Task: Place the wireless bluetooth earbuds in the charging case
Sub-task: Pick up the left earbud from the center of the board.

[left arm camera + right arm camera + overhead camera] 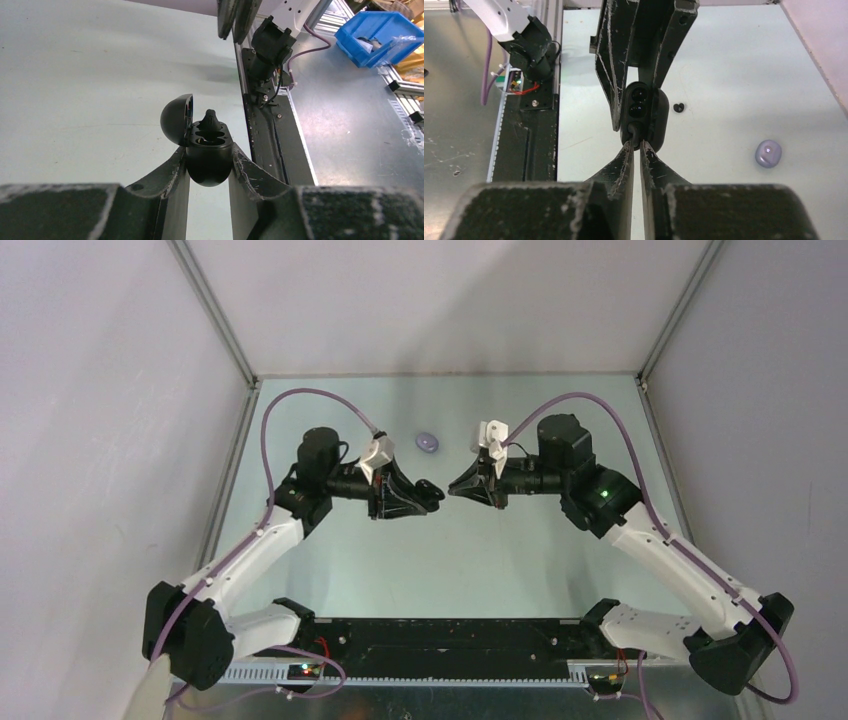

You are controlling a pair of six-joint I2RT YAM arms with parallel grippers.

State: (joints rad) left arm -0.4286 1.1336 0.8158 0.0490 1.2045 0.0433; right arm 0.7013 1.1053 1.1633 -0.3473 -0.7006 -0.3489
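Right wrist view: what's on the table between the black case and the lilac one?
One small black earbud lies loose on the table between the black case and the lilac case, seen in the right wrist view.

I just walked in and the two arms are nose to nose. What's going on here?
The left gripper is clamped on an open black charging case, with the lid swung back. One black earbud sits partly in a slot and sticks up. The right gripper, its fingers nearly together, points at that earbud from just short of the case. A second black earbud and a closed lilac case lie on the table.
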